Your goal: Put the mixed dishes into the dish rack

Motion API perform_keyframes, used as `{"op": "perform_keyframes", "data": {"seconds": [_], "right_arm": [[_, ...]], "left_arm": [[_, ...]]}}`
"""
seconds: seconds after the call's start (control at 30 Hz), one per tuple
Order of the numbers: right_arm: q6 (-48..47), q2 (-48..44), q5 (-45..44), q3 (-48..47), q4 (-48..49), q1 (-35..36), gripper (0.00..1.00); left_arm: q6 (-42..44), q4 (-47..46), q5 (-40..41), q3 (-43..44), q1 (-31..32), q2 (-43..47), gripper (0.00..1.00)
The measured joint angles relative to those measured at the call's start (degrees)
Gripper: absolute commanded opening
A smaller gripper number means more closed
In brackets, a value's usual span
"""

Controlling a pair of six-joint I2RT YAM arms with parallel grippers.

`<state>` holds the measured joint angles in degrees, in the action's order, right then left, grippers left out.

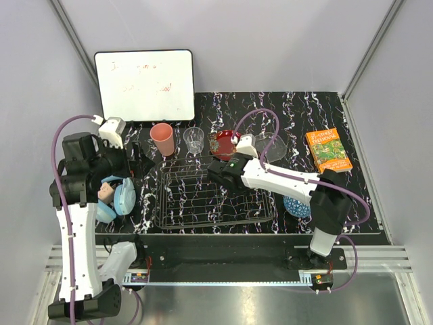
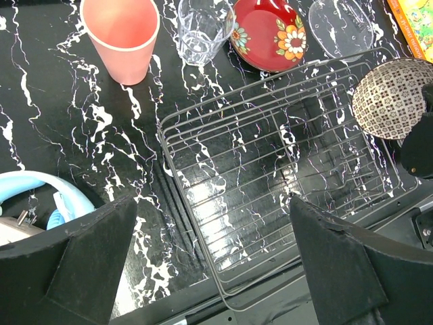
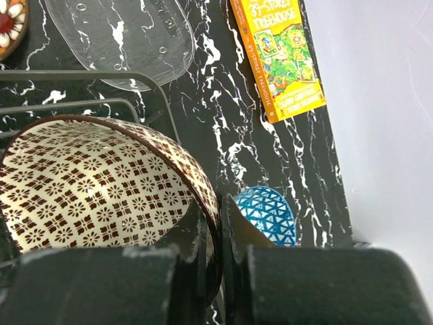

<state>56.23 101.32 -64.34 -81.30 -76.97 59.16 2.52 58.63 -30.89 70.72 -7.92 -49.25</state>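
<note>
Right hand [image 3: 215, 223] pinches a brown bowl [image 3: 88, 196] by its rim at the rack's [image 2: 270, 176] right end; left hand [image 2: 213, 227] gapes empty. The rim grip may slip, dropping it onto the wires.

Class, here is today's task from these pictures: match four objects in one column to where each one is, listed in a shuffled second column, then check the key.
1. beige patterned bowl
2. light-blue headphones
3. orange book
4. salmon-pink cup

A. lying flat at the far right
B. pinched at its rim by the right claw
C. upright, just past the far edge of the dish rack
D. left of the dish rack

Pairs: 1-B, 2-D, 3-A, 4-C
</note>
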Motion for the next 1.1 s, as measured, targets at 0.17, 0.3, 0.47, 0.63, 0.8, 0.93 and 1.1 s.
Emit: {"op": "perform_keyframes", "data": {"seconds": [0.17,0.3,0.47,0.63,0.8,0.93,1.1], "right_arm": [[-2.64,0.0,-0.04,0.0,0.0,-0.11,0.0],[-4.33,0.0,-0.02,0.0,0.0,-0.55,0.0],[-6.58,0.0,0.0,-0.02,0.0,-0.68,0.0],[-8.13,1.18,0.04,-0.96,-0.15,-0.68,0.0],[-9.11,6.36,1.07,-1.55,-0.02,-0.68,0.03],[-9.64,9.14,1.46,-1.57,0.39,-0.61,0.23],[-9.86,9.11,2.34,-1.62,0.7,-0.59,0.52]], "left_arm": [[0.0,0.07,-0.39,-0.07,0.0,1.38,0.99],[0.0,0.07,-0.85,-0.09,0.0,1.95,0.99],[0.02,0.11,-1.27,-0.09,0.0,1.95,0.99],[0.04,0.48,-1.27,-0.09,0.0,2.08,0.99],[0.28,1.03,-1.29,-0.09,0.0,2.32,0.99],[0.76,1.81,-1.4,-0.09,0.0,3.08,0.99],[1.11,2.19,-1.73,-0.09,0.0,3.48,0.99]]}}
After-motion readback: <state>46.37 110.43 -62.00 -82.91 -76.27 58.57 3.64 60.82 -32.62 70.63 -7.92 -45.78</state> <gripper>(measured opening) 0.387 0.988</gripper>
